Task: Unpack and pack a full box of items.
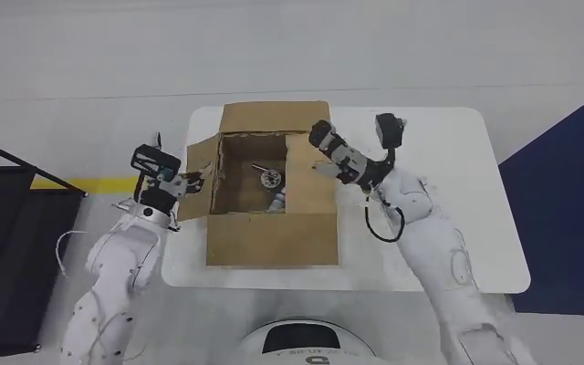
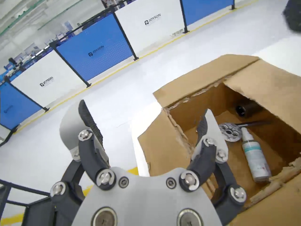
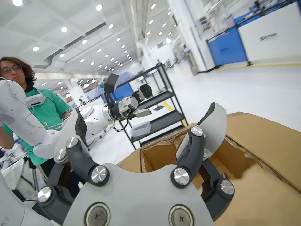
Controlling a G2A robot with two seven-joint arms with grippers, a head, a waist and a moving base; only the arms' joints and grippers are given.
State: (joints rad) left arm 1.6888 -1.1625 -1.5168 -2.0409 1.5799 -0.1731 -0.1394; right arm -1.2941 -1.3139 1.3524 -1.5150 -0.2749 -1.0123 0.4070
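Visibly, left claw (image 2: 144, 106) and right claw (image 3: 145, 109) gape at the box (image 1: 274, 239); bottle (image 2: 255, 158) label illegible.

The top view looks straight down from overhead onto the desk (image 1: 456, 182) and the open cardboard box (image 1: 274, 239). Each wrist view sits close behind its jaws: the left faces into the box and toward the partitions (image 2: 94, 48), the right tilts upward over it.

Box (image 1: 272, 239) on table (image 1: 461, 160); bottle (image 2: 255, 158) beside disc (image 2: 229, 132) inside box.
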